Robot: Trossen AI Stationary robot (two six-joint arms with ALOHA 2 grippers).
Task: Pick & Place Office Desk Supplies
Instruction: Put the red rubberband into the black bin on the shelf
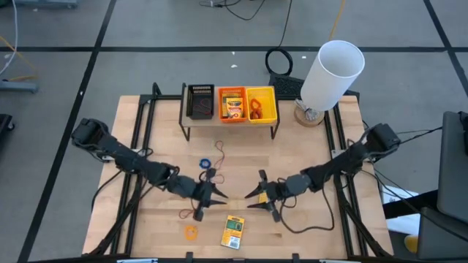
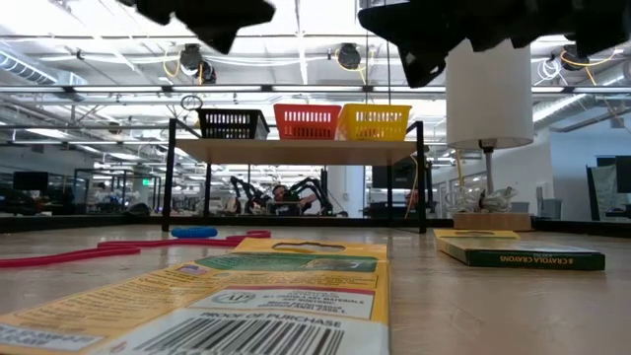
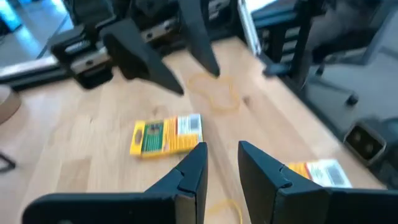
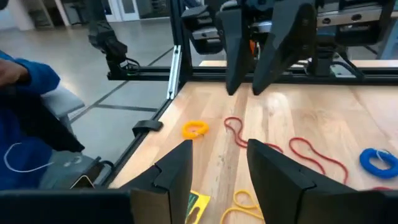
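Note:
My two grippers face each other above the middle of the table, fingertips close and apart. My left gripper (image 1: 217, 194) (image 3: 221, 167) is open with nothing between its fingers. My right gripper (image 1: 255, 193) (image 4: 217, 167) is open too, and holds nothing. A yellow pack with a green-and-white label (image 1: 233, 231) (image 3: 166, 135) lies flat on the wood nearer the front edge, below and between them. A second pack (image 3: 317, 171) shows in the left wrist view. Loose rubber bands lie on the table: orange (image 1: 191, 232) (image 4: 194, 129), red (image 4: 236, 130), blue (image 1: 205, 164) (image 4: 378, 160).
A low shelf at the far side carries a black bin (image 1: 200, 102), an orange bin (image 1: 232, 104) and a yellow bin (image 1: 261, 104). A big white cylinder (image 1: 333, 73) stands at the far right. Black rails run along both table sides. A person's blue sleeve (image 4: 25, 81) shows beyond the table's front edge.

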